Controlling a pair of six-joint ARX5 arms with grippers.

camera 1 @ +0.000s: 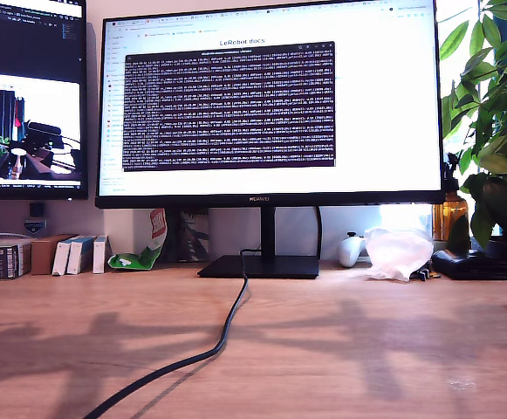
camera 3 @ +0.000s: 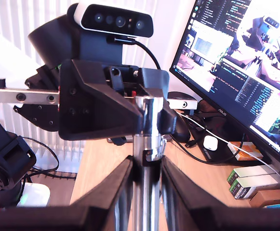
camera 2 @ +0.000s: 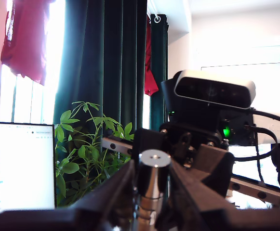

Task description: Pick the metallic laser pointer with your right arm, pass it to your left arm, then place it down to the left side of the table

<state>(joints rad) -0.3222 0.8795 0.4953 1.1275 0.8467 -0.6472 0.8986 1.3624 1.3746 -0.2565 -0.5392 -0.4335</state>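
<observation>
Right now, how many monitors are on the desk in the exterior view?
2. The large monitor stands centre on its stand, showing a terminal; a second monitor is cut off at the exterior view's left edge. More could sit outside the frame.

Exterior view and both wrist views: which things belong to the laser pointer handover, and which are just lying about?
Part of the job: laser pointer; my first gripper and my second gripper, both closed on it; table.

Just lying about: black cable; monitor; plant; plastic bag; small boxes.
</observation>
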